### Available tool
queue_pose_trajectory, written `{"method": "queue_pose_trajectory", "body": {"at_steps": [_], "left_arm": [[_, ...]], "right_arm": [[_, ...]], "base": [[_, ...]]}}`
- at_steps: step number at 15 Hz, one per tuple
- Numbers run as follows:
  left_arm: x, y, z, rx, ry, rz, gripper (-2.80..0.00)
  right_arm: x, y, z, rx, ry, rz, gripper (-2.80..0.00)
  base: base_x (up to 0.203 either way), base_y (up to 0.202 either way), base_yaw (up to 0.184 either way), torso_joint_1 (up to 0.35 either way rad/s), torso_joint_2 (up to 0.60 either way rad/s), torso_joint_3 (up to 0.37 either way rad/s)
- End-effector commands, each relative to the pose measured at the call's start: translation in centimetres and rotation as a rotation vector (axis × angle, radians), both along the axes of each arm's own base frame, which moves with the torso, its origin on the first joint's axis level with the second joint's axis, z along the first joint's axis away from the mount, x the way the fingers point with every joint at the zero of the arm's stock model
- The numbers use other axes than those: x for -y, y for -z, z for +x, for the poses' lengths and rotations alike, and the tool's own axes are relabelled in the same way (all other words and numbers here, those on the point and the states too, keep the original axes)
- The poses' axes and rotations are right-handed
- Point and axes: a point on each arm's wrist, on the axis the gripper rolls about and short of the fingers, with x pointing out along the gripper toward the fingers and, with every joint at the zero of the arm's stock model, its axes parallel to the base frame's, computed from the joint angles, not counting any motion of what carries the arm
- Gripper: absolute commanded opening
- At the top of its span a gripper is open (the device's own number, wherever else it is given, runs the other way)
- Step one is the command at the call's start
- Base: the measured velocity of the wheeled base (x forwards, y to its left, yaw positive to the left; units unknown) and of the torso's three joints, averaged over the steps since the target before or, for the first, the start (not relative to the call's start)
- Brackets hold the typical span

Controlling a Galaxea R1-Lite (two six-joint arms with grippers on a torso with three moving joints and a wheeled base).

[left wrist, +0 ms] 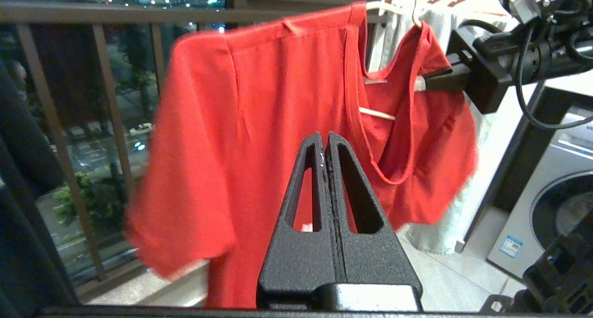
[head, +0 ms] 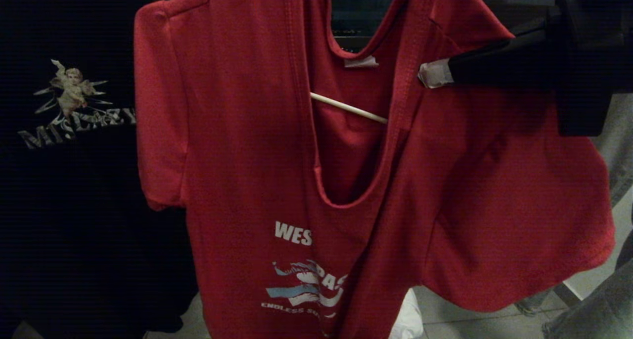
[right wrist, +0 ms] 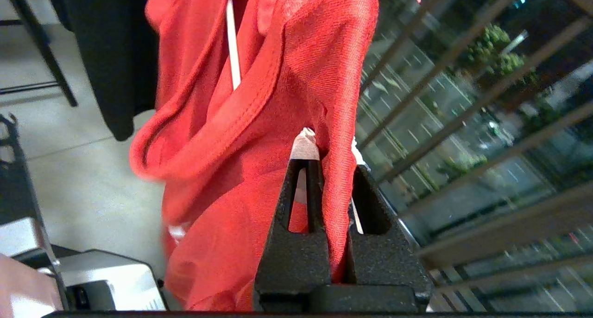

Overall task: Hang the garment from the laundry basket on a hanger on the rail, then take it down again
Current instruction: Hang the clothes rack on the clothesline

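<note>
Pinching the red T-shirt (right wrist: 287, 123) by its collar, your right gripper (right wrist: 331, 167) risked dragging it off the white wire hanger (head: 348, 107); left gripper (left wrist: 328, 139) was pressed together, empty.

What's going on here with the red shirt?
The robot is working a red T-shirt on a thin white hanger. The right gripper has its jaws shut on the shirt's fabric at the neckline side, with the hanger wire running through the neck opening. The left gripper is shut and empty, held in front of the shirt without touching it. A black angel-print T-shirt hangs beside it.
</note>
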Motion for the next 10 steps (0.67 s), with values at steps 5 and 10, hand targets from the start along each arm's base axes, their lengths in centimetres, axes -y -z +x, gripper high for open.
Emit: {"method": "queue_pose_trajectory", "body": {"at_steps": [5,10], "left_arm": [[0.0,0.2,0.1,0.001,-0.004,0.01,-2.8],[0.2,0.4,0.2,-0.007,-0.004,0.018,-2.8]], "right_arm": [[1.7,2.0,-1.6,0.039,0.103,0.007,-2.8],[4.0,3.1,-2.4,0.041,0.227,-0.006,-2.8]], "base": [[0.0,0.0,0.0,0.183,-0.49,-0.31],[0.0,0.0,0.0,0.216,-0.52,-0.311]]}}
